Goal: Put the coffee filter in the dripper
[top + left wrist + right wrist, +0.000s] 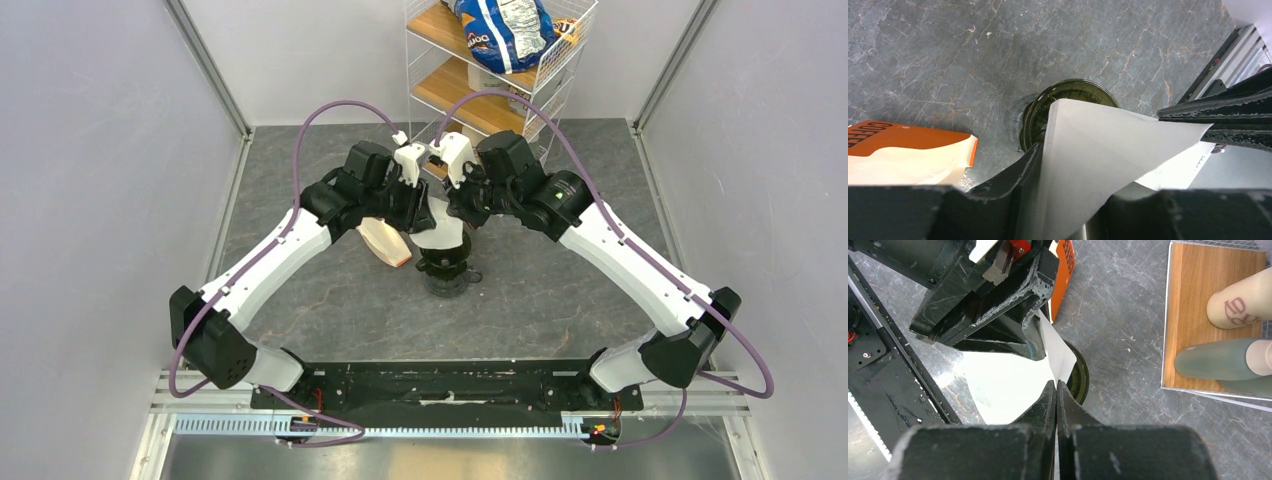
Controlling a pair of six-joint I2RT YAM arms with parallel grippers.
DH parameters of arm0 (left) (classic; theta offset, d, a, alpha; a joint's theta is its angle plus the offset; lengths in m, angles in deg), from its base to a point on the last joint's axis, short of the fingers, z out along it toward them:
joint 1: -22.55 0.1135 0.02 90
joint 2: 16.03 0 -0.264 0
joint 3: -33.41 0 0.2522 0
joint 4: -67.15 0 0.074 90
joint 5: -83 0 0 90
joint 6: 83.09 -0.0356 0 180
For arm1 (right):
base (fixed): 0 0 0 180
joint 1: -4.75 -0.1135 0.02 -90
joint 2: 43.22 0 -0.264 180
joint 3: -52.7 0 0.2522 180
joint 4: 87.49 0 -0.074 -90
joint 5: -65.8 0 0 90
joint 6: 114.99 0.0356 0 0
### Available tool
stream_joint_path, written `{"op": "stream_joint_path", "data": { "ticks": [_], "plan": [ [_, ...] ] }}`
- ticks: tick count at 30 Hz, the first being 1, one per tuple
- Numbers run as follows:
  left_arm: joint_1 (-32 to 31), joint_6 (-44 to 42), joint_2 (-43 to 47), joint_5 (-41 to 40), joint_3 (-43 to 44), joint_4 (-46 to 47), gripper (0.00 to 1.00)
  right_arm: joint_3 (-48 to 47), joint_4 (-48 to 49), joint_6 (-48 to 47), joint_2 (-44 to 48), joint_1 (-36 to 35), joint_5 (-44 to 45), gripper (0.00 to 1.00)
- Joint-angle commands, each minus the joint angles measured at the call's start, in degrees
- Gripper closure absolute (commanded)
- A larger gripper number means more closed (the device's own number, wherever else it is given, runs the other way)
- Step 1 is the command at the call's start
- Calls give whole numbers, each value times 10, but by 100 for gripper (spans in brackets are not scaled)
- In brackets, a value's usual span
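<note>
**Filter Above the Dripper, Between My Two Grippers**

From above, my arms met over the middle of the table (560, 290). The coffee filter (440, 236) showed as a white patch between my left gripper (415, 215) and my right gripper (462, 205). It hung just over the dripper (447, 270), which stood upright on the stone. A tan packet (386, 243) lay just beside the dripper, on my left.

Through my left wrist camera, the filter ran as a flat white sheet between my left jaws, lying against one finger. Those jaws stood apart, wider than the paper. I could not tell whether they had any hold on it. Below the sheet the dripper's round rim peeked out. I judged the filter was over it, not yet seated.

Through my right wrist camera, my right jaws were pressed together, pinching a corner of the filter's edge just above the dripper's rim.

I judged the paper to be very light, limp and quick to crease or tear. It was best taken near its upper edge with a gentle pinch, and never pulled tight between two grips. It had yet to open into a cone. The dripper looked small enough to slide or tip if the paper dragged on it.
</note>
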Motion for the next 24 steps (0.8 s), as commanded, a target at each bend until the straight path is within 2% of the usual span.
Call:
{"op": "stream_joint_path", "data": {
  "ticks": [1,8,11,13,14,17,18,21,24],
  "plan": [
    [-3,-18,13,2,-3,10,64,-27,-1,17,-2,-3,-12,100],
    [-3,-18,17,0,-3,8,81,-29,-9,24,-3,-3,-9,100],
    [-3,-15,17,7,-2,7,95,-27,-10,23,-3,-3,-3,100],
    [-3,-12,17,10,-2,6,98,-27,-10,23,-3,-3,0,100],
    [-3,-9,18,10,0,4,97,-27,-10,22,-3,-3,0,100],
    [-3,2,23,4,3,5,72,-26,-11,20,-2,-2,-2,100],
    [-3,5,27,1,3,7,68,-26,-12,19,-2,-3,-3,100],
    [-2,11,29,-11,10,8,61,-22,-13,18,1,-3,-4,100],
    [-2,9,23,-22,24,3,60,-20,-16,18,3,-3,-5,100]
  ]
}}
